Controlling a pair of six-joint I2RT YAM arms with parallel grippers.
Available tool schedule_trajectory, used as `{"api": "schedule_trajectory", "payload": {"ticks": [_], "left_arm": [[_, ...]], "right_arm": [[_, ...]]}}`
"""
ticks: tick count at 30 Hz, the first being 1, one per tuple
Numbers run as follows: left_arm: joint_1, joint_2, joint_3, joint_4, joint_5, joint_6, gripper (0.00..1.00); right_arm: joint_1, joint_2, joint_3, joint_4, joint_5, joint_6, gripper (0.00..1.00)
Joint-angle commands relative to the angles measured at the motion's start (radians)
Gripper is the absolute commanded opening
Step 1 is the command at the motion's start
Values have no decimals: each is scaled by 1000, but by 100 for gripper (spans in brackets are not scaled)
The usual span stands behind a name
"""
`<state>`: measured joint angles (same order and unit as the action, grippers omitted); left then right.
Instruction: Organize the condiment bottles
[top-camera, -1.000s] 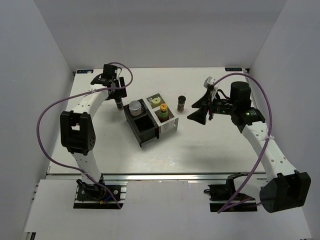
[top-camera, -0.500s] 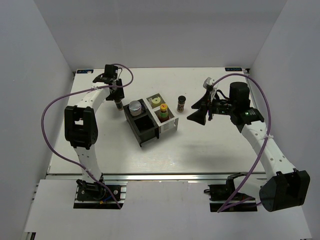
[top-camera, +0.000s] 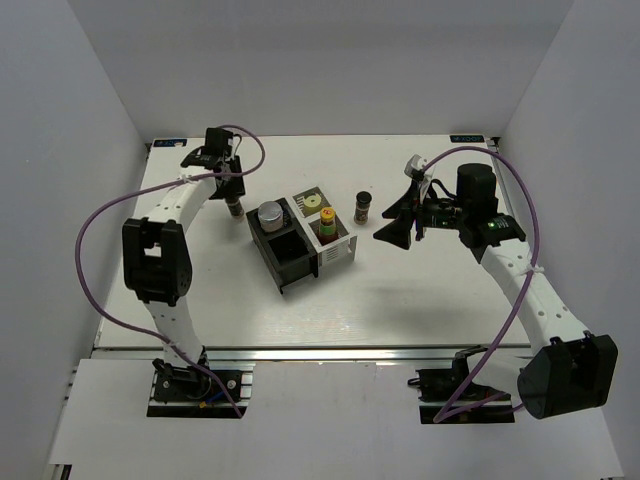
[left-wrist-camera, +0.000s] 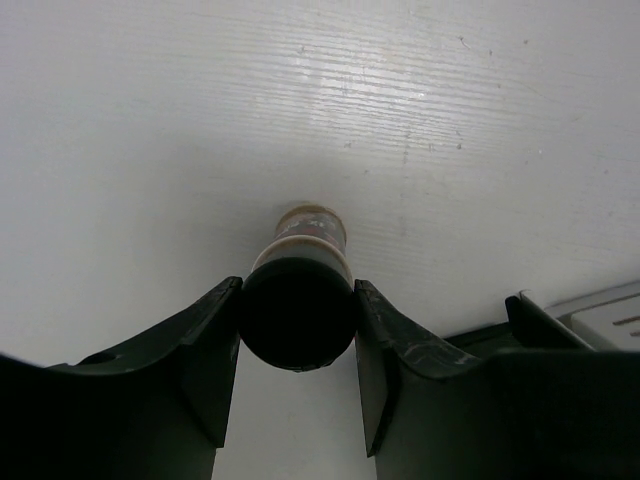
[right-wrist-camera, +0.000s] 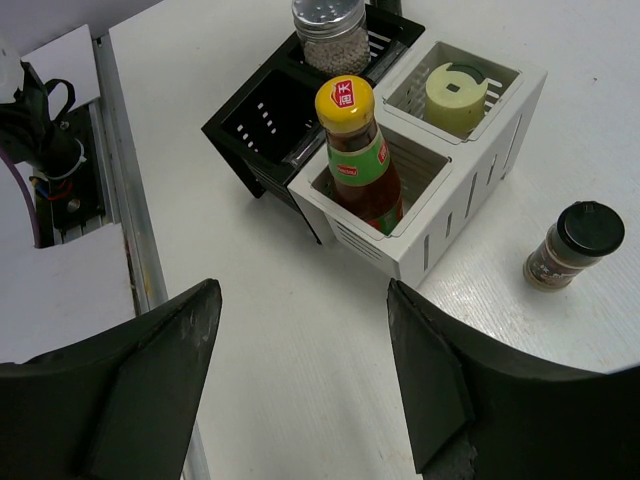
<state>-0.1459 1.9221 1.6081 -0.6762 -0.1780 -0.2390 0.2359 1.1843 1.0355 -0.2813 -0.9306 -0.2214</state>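
Spice jar (left-wrist-camera: 298, 305) stands near the surface's far-left corner, left of the rack (top-camera: 342, 252), with the left end effector (left-wrist-camera: 298, 322) clamped on its lid. Lift straight up, clear the rack wall, then lower into the vacant black compartment (top-camera: 288, 256). Right end effector (right-wrist-camera: 300, 295) hangs spread, idle.

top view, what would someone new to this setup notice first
The black-and-white rack mid-table draws the eye, with a yellow-capped sauce bottle, a cream bottle and a silver-lidded jar standing in its compartments. Toward the far left, the left tool is shut on a black-lidded spice jar. A second spice jar stands loose to the right of the rack, near the open right tool.
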Motion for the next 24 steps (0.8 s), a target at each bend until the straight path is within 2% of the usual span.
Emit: {"api": "schedule_trajectory", "payload": {"ticks": [1,9,15,24], "left_arm": [[5,-208,-8,14,-60,23,12],[5,-481,-92,-29,-35,-9,0],[-1,-682,-154,-85,67,-45,0],[-107,-770,-100,-198,176,-72,0]], "right_arm": [[-4,1,5,19,-19,-19,72],[-4,14,3,14,-16,-27,71],[-4,12,5,11,-10,-29,71],[-9,6,5,11,-5,-29,71]]}}
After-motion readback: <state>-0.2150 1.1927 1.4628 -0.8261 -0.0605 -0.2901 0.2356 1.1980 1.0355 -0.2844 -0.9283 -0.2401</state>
